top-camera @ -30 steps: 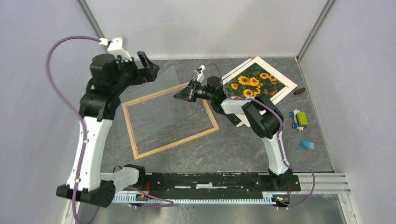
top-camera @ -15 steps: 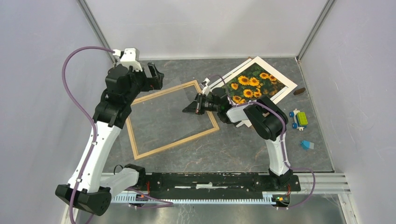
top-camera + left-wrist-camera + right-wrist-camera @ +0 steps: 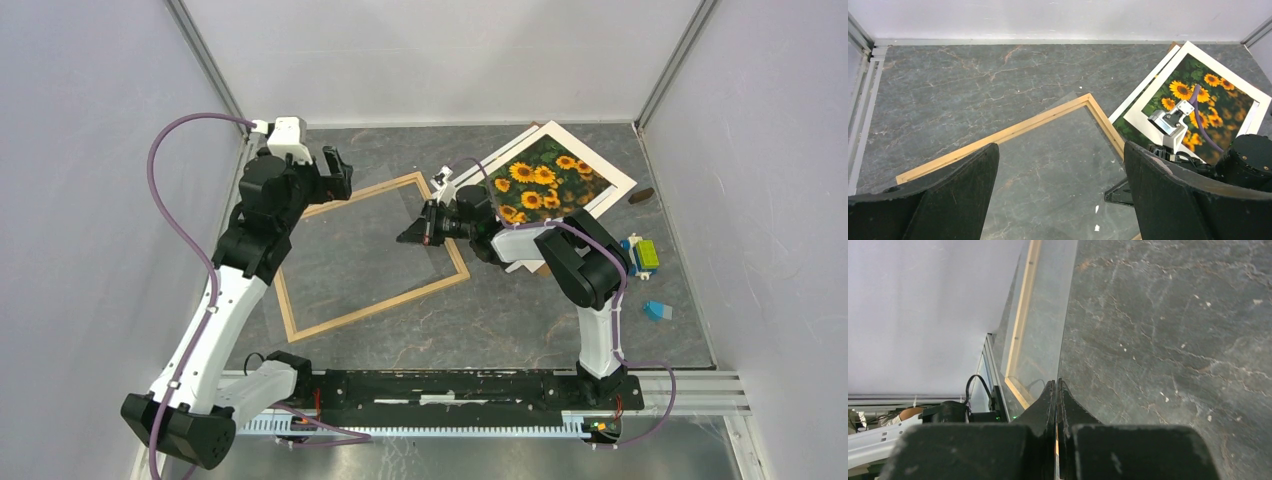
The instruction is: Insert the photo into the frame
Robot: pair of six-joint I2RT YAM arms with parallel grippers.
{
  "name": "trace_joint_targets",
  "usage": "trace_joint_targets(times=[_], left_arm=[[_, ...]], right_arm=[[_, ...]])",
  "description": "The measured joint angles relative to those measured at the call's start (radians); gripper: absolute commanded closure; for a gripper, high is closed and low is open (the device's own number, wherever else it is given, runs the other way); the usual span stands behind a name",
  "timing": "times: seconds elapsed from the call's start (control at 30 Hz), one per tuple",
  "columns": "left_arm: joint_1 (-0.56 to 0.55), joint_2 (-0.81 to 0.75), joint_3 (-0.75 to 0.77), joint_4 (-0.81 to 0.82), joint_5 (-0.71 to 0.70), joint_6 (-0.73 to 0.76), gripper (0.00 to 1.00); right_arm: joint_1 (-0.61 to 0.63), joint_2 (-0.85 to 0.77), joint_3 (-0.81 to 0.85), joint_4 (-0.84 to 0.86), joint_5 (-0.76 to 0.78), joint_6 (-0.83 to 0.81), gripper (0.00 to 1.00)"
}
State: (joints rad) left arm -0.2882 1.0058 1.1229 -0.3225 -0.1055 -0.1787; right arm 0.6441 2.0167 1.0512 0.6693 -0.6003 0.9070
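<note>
The light wood frame lies flat on the grey table, left of centre. A clear pane lies over its opening. My right gripper is shut on the pane's right edge, low over the frame's right side; the right wrist view shows its jaws pressed on the thin sheet. My left gripper is open and empty above the frame's far edge. The sunflower photo lies at the back right under a white mat; it also shows in the left wrist view.
A small toy car and a blue block lie at the right. A small brown object sits by the right wall. A corner of brown board shows beneath the right arm. Walls enclose the table on three sides.
The clear pane was tilted up above the frame and now lies low over it. My left gripper moved down and stands open. My right gripper moved slightly down and right with the pane.
</note>
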Motion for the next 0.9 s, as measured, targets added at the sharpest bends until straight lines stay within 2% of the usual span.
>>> trace_joint_targets(times=[0.23,0.4,0.9], left_arm=[[0.065,0.005,-0.019,0.030,0.010,0.007,0.00],[0.072,0.003,-0.048,0.049,0.010,0.009,0.00],[0.072,0.003,-0.060,0.056,0.010,0.010,0.00]], right_arm=[[0.000,-0.006,0.000,-0.116,0.029,-0.048,1.00],[0.000,-0.014,0.000,-0.161,0.059,-0.073,1.00],[0.000,-0.039,-0.031,-0.132,0.139,-0.085,1.00]])
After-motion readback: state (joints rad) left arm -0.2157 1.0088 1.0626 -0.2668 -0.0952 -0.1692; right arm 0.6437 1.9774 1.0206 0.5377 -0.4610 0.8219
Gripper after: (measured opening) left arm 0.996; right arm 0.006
